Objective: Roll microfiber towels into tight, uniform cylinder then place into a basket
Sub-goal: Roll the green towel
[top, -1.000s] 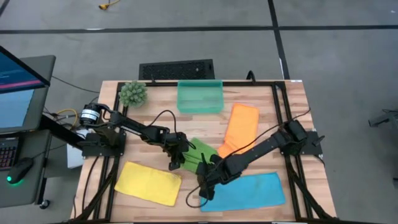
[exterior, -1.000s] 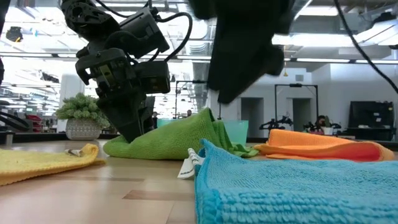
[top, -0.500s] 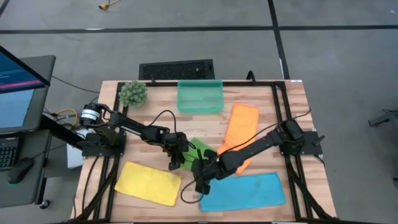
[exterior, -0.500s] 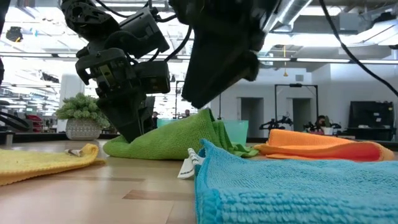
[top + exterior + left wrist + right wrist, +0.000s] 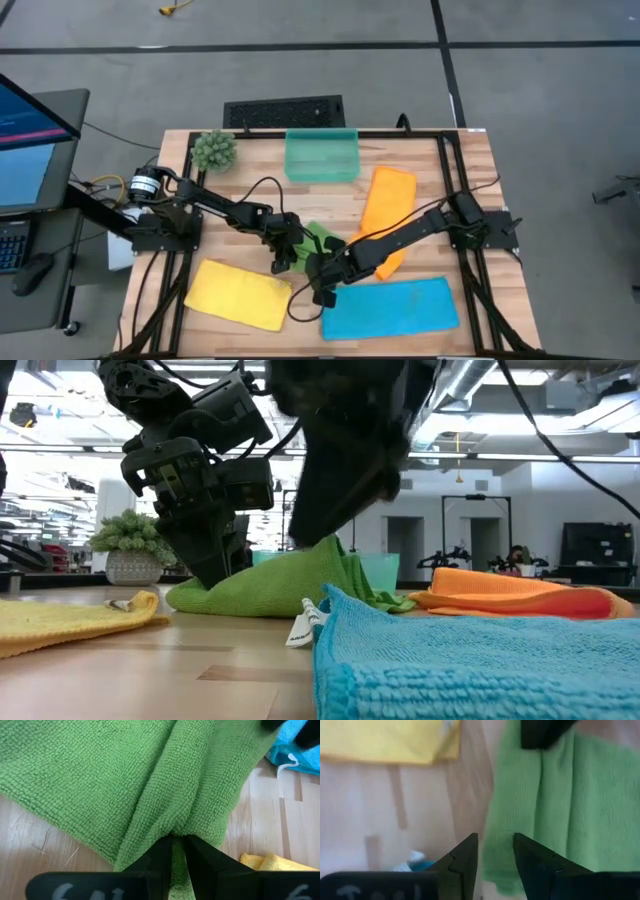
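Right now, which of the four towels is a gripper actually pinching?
The green towel in the middle of the table: the left gripper is shut on a fold of it. The yellow, orange and blue towels lie flat, ungripped.

Green towel (image 5: 318,240), teal basket (image 5: 321,156)

Left hand (image 5: 283,262) pinched (right hand (image 5: 322,295) apart)
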### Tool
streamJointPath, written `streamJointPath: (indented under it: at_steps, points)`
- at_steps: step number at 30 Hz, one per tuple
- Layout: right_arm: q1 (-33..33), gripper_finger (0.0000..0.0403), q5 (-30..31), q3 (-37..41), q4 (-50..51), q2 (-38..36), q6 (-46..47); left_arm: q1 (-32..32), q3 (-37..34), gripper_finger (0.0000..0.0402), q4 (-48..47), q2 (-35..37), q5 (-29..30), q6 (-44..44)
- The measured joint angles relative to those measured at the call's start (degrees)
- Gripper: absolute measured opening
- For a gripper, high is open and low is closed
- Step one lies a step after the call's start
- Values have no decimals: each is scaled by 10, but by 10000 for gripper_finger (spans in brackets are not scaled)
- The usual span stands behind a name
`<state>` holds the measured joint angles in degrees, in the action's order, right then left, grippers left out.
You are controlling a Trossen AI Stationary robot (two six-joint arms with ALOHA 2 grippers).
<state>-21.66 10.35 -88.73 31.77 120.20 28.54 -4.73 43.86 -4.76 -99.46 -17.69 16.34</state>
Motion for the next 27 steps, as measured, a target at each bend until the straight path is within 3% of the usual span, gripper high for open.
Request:
streamJointPath:
  at_steps: [9,16,20,27]
  points:
    - [0,140,-3,2,8,36,19,0,0,51,0,0,1,-2]
    - [12,146,-52,-1,-1,47,36,0,0,51,0,0,1,-7]
    - [22,180,-101,-2,-1,46,51,0,0,51,0,0,1,-8]
    - [34,259,-99,-2,4,46,51,0,0,51,0,0,-4,-8]
